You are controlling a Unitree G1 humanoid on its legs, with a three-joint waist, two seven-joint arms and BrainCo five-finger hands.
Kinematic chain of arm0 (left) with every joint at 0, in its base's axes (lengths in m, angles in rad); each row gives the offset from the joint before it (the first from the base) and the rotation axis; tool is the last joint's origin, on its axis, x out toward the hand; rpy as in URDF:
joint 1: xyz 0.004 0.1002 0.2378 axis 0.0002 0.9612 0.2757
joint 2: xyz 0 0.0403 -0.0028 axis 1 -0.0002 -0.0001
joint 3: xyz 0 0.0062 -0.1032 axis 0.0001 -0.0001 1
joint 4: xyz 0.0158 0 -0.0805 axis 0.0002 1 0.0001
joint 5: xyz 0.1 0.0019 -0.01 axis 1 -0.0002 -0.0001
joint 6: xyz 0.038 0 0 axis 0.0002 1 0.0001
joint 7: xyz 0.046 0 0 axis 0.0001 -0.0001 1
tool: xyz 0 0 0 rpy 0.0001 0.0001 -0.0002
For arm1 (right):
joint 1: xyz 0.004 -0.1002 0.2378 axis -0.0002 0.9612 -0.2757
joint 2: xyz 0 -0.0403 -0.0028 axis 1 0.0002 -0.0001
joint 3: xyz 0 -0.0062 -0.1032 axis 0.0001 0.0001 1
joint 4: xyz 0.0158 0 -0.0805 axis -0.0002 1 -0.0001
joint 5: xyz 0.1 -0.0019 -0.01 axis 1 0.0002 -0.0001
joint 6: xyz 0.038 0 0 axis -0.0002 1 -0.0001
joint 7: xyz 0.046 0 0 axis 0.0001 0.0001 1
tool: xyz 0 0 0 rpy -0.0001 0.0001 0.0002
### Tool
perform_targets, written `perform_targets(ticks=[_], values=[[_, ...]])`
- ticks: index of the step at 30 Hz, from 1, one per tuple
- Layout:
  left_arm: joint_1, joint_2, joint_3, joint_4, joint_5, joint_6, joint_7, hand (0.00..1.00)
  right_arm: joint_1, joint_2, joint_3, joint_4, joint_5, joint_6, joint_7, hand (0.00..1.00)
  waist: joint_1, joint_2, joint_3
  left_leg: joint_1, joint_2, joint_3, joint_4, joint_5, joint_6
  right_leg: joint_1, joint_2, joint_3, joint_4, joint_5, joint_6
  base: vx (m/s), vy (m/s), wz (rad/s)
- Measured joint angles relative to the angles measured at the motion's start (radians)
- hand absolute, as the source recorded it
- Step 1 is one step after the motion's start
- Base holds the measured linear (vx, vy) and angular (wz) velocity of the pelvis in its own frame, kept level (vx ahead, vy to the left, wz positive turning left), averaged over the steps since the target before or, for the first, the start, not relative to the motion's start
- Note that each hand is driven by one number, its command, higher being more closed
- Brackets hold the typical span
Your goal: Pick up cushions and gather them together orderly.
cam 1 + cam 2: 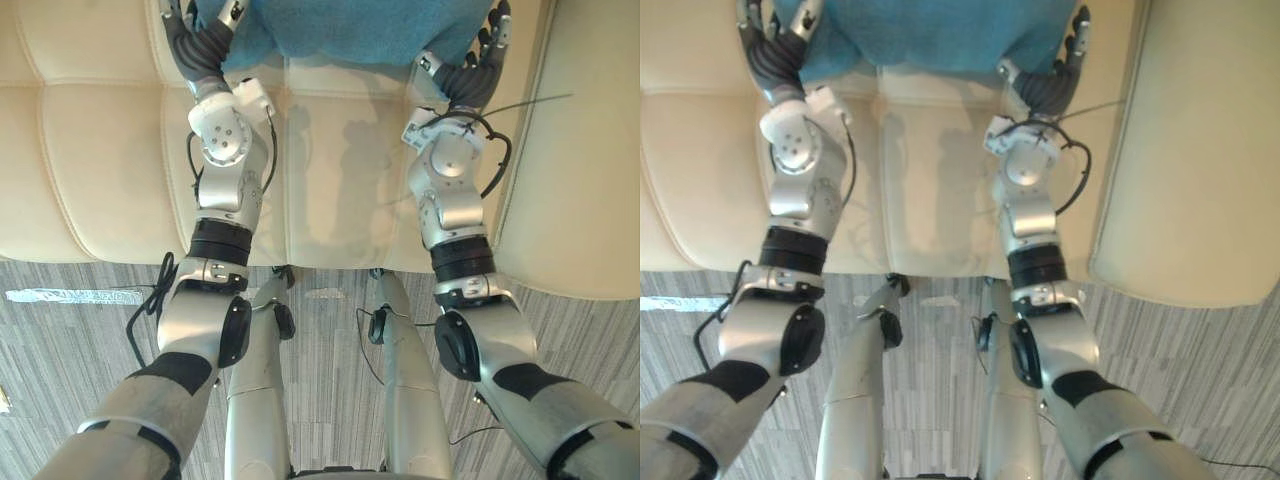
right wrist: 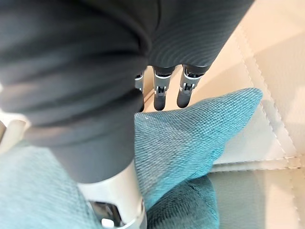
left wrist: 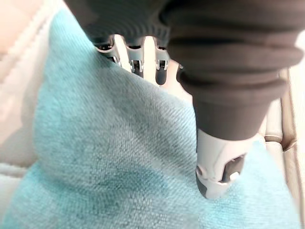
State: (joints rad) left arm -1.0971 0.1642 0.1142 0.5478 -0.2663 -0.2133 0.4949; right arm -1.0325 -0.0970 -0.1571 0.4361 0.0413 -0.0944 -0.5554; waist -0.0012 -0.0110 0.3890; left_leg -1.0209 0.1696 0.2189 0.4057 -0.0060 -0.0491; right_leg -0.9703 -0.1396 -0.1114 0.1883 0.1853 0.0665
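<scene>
A teal cushion [image 1: 340, 25] lies on the cream sofa seat [image 1: 330, 170] at the far edge of the eye views. My left hand [image 1: 200, 40] is open at its left side. In the left wrist view the thumb [image 3: 217, 176] presses onto the teal cushion [image 3: 105, 157] while the fingers [image 3: 136, 59] go behind its edge. My right hand [image 1: 475, 65] is at the cushion's right side. There a pointed corner of the cushion [image 2: 200, 124] runs between the thumb and the fingers [image 2: 159, 98].
The sofa has quilted cream seat panels [image 1: 90, 170] on my left and a thick cream section [image 1: 590, 150] on my right. Its front edge [image 1: 320, 262] meets grey striped carpet [image 1: 70, 340] below.
</scene>
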Motion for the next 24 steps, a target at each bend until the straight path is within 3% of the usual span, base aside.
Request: perform_targets(ticks=[3, 9, 11, 15, 16, 19, 24], values=[[0.093, 0.003, 0.02, -0.027, -0.004, 0.0, -0.022, 0.0, 0.102, -0.048, -0.013, -0.068, 0.0, -0.009, 0.022, 0.0, 0.001, -0.002, 0.001, 0.054, 0.002, -0.012, 0.0, 0.0, 0.0, 0.055, 0.002, -0.018, 0.015, -0.013, 0.006, 0.0, -0.018, 0.11], [0.402, 0.09, 0.026, -0.182, -0.041, -0.023, -0.093, 0.0, 0.436, -0.145, -0.084, -0.264, 0.001, -0.058, 0.093, 0.0, 0.019, -0.016, -0.002, 0.211, 0.001, -0.041, -0.001, -0.018, -0.018, 0.191, -0.003, -0.043, 0.103, -0.12, -0.014, 0.02, -0.049, 0.16], [0.522, 0.096, 0.022, -0.237, -0.047, -0.025, -0.12, 0.0, 0.559, -0.145, -0.085, -0.314, 0.0, -0.065, 0.121, 0.0, 0.025, -0.017, -0.002, 0.26, 0.005, -0.048, -0.004, -0.029, -0.027, 0.237, -0.002, -0.049, 0.113, -0.144, -0.01, 0.05, -0.035, 0.07], [0.786, 0.038, -0.015, -0.29, -0.046, -0.024, -0.203, 0.0, 0.839, -0.111, -0.081, -0.349, 0.0, -0.065, 0.208, 0.0, 0.035, -0.027, -0.013, 0.396, 0.003, -0.068, -0.032, -0.041, -0.038, 0.368, -0.004, -0.078, 0.13, -0.187, -0.021, 0.09, -0.045, 0.18], [0.86, 0.023, -0.024, -0.291, -0.038, -0.019, -0.227, 0.0, 0.907, -0.08, -0.074, -0.344, 0.0, -0.065, 0.238, 0.0, 0.035, -0.041, -0.026, 0.434, 0.003, -0.068, -0.044, -0.044, -0.043, 0.397, -0.004, -0.081, 0.138, -0.206, -0.023, 0.07, -0.047, 0.06], [1.0, -0.028, -0.036, -0.262, 0.003, -0.003, -0.286, 0.0, 1.024, -0.018, -0.068, -0.287, 0.0, -0.065, 0.313, 0.0, 0.035, -0.051, -0.071, 0.516, -0.001, -0.072, -0.069, -0.049, -0.051, 0.476, -0.002, -0.098, 0.134, -0.227, -0.027, 0.09, -0.044, 0.1], [1.106, -0.098, -0.034, -0.01, 0.067, 0.03, -0.358, 0.0, 1.104, 0.042, -0.039, 0.008, 0.0, -0.057, 0.392, 0.0, 0.037, -0.036, -0.183, 0.668, -0.004, -0.068, -0.127, -0.06, -0.06, 0.628, 0.002, -0.115, 0.074, -0.243, -0.022, 0.09, -0.013, 0.05]])
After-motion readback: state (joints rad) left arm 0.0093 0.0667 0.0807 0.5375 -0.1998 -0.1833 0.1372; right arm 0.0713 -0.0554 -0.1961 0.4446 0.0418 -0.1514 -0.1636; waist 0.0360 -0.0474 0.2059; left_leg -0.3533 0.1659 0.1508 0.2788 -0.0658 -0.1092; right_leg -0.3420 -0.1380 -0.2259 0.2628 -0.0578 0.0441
